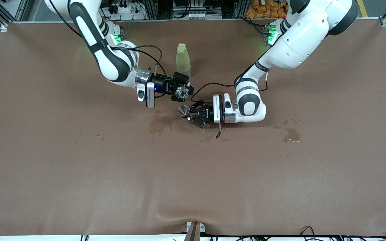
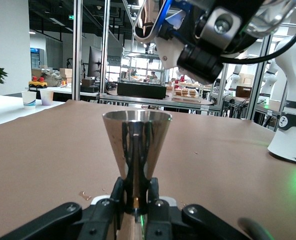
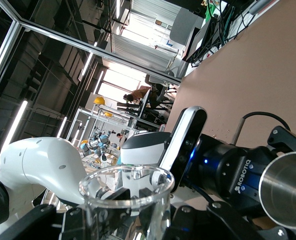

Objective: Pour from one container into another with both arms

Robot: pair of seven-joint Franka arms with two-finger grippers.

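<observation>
— Where are things?
— My left hand (image 1: 189, 114) grips a shiny steel cone cup (image 1: 183, 109) low over the brown bench (image 1: 79, 174). My right hand (image 1: 182, 89) clamps a clear glass beaker (image 1: 180, 93), tipped just above it.
— Step?
— Pouring, I judge; next, tilt further.

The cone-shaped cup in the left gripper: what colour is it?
Shiny silver metal cup; clearest in the left wrist view.

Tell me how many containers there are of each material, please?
Metal: 1, the steel cone cup held in the left gripper.
Clear glass: 1, the glass held in the right gripper.
Pale yellow-green plastic: 1, the bottle standing on the table.
Total: 3.
</observation>
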